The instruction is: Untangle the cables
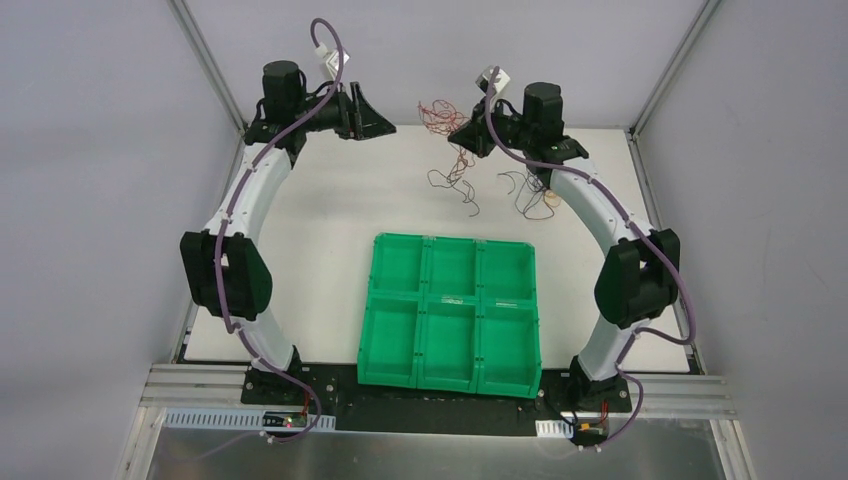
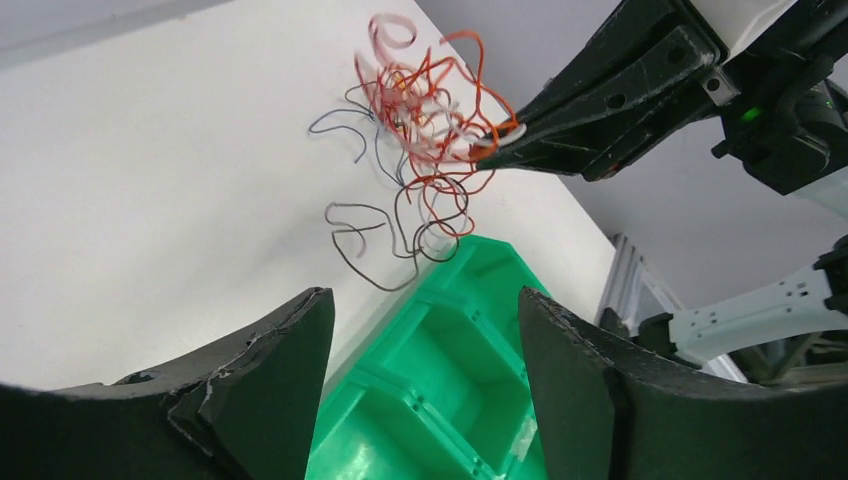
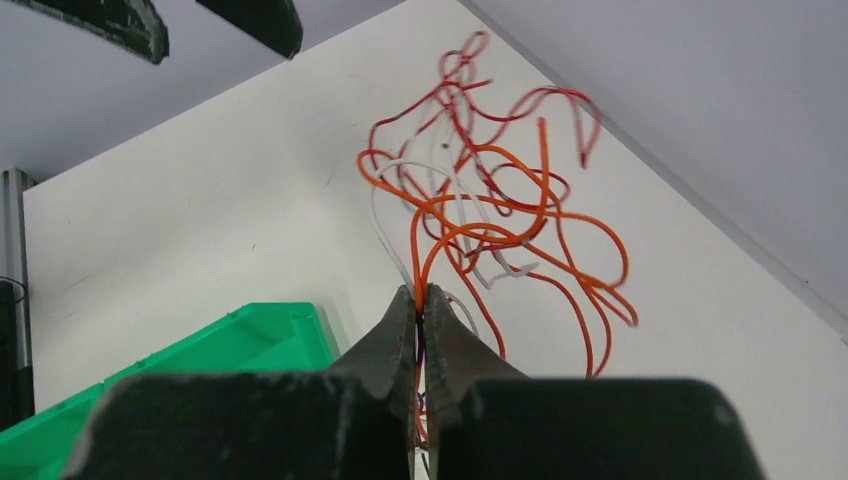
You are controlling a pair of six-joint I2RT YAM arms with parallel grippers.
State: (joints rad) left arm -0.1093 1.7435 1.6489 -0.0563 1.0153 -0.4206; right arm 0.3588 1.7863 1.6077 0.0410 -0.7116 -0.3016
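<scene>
The cables (image 3: pixel 480 215) hang as one loose clump of red, orange and white loops, raised above the far part of the surface (image 1: pixel 320 220). A few dark strands (image 2: pixel 398 225) trail from its underside; whether they touch the surface I cannot tell. More dark loose wires (image 1: pixel 525 195) lie on the surface beside the right arm. The right pincer (image 3: pixel 421 295) is closed tight on the clump, clamping a couple of orange and white strands at its lower edge. The left pincer (image 2: pixel 422 300) stands wide and holds nothing, pointed at the clump from well apart, and the green tray (image 1: pixel 424 305) sits nearer the arm bases. The step in hand looks like a two-handed pull-apart. The left pincer would do best to take a strand that sticks out on its own, a trailing dark one or the outer red loop, rather than bite into the middle, which would likely tighten the knot. The right needs a firm hold, and the pull should be slow and sideways, since wires this thin can slip free or drag the whole clump along
</scene>
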